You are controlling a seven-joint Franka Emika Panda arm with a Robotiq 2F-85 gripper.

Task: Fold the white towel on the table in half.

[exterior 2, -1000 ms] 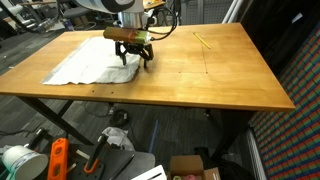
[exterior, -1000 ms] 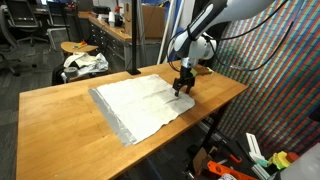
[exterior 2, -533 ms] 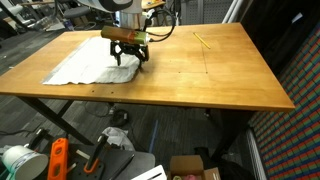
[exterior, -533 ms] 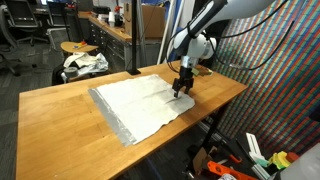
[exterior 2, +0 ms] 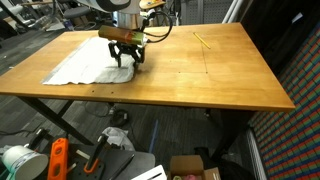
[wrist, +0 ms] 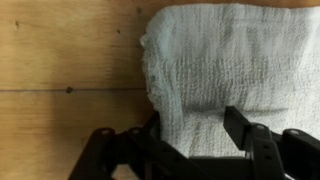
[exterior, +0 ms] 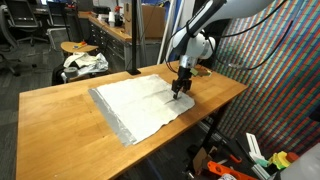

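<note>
White towel: where is it, and why is it taken at that edge? (Student)

It lies spread almost flat on the wooden table, with bare wood all round it in both exterior views. The gripper stands at the towel's right-hand short edge. A half fold needs one edge carried over to meet the opposite one, so I judge an outer edge to be the sensible place to take hold. (Tutor)

And the state of the hand? (Student)

In the wrist view, reading left to right, there is bare table, then the rolled-up hem of the towel. The gripper comes in from below, its dark fingers drawn in on either side of a bunched fold of cloth. They appear to be closing on that fold, with nothing held yet. (Tutor)

What differs from a second ago? (Student)

In an exterior view the gripper has shifted slightly leftward, in over the towel. The rest of the cloth lies as it did. I take this as the gripper still closing on the edge, with the fold itself still to be made. (Tutor)
</note>
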